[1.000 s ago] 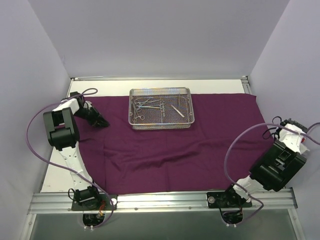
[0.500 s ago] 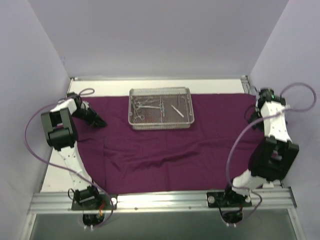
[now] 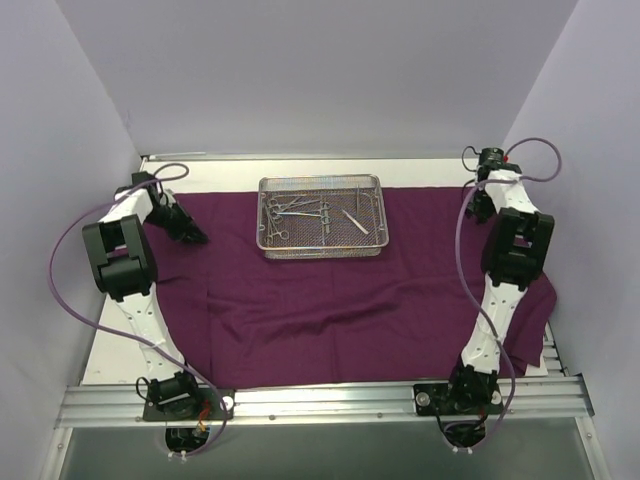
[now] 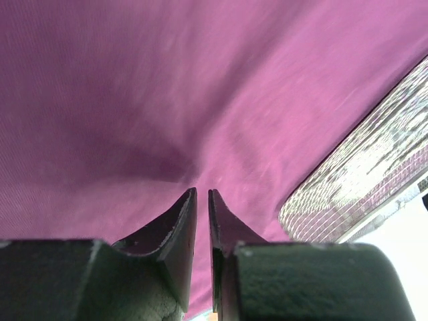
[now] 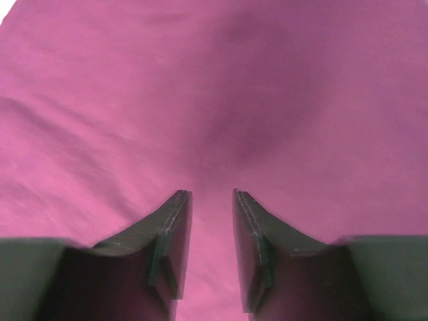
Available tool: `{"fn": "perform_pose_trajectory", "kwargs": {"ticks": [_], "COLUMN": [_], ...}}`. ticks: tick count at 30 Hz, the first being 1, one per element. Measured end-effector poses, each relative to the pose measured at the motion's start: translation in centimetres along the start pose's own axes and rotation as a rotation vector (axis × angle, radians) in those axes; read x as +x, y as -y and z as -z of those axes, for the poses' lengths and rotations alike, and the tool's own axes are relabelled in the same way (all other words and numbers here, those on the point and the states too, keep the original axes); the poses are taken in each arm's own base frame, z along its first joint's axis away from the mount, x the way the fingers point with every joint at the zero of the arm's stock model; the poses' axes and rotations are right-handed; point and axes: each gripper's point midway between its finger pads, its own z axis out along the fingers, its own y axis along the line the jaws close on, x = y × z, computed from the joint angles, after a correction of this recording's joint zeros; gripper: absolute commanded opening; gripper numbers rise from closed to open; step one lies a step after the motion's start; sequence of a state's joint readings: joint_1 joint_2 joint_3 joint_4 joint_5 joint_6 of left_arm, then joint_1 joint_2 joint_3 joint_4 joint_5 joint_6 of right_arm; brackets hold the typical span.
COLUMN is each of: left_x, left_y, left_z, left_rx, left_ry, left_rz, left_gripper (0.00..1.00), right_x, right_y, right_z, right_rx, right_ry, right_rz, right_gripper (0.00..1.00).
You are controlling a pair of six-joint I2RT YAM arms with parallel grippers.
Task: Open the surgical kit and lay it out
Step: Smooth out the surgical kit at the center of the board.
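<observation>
The dark purple cloth wrap lies spread over the table. The silver wire-mesh tray stands on its far middle and holds the forceps and tweezers. My left gripper lies low on the cloth's left part. In the left wrist view its jaws are nearly together, with the cloth puckered at the tips. The tray's edge shows to the right in that view. My right gripper is over the cloth's far right corner. In the right wrist view it is open and empty just above the cloth.
White walls close in the left, right and far sides. A metal rail runs along the near edge. Bare white table shows left of the cloth. The cloth's right edge hangs toward the right wall.
My right arm has swung from the near right out to the far right corner of the cloth. My left gripper has slid slightly toward the far left.
</observation>
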State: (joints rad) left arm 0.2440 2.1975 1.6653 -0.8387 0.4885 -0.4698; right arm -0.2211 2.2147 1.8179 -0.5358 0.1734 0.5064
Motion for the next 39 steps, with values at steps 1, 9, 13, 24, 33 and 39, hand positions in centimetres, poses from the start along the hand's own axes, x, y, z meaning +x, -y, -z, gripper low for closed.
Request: {"fn": "perform_pose_trajectory", "kwargs": {"ticks": [1, 9, 13, 24, 33, 39], "left_x": [-0.5, -4.1, -4.9, -7.5, -9.1, -11.2], "left_y": [0.3, 1.2, 0.0, 0.3, 1.2, 2.6], "left_z": [0.2, -0.2, -1.2, -1.5, -2.0, -2.3], "left_rx": [-0.007, -0.135, -0.238, -0.323, -0.216, -0.094], "left_ry": [0.016, 0.121, 0.125, 0.078, 0.070, 0.109], "left_rz": [-0.010, -0.075, -0.075, -0.044, 0.021, 0.017], "left_gripper": [0.21, 0.33, 0.36, 0.36, 0.36, 0.36], "right_x": [0.3, 0.0, -0.1, -1.7, -3.1, -2.9], "right_y": [-0.9, -5.9, -6.1, -8.1, -9.6, -10.0], "right_z": [-0.7, -2.8, -3.3, -4.3, -5.0, -4.9], "right_rx": [-0.017, -0.109, -0.106, -0.111, -0.129, -0.134], "right_ry": [-0.009, 0.008, 0.007, 0.049, 0.089, 0.088], "right_rz": [0.018, 0.148, 0.169, 0.192, 0.197, 0.203], "right_gripper": [0.46, 0.76, 0.82, 0.89, 0.89, 0.89]}}
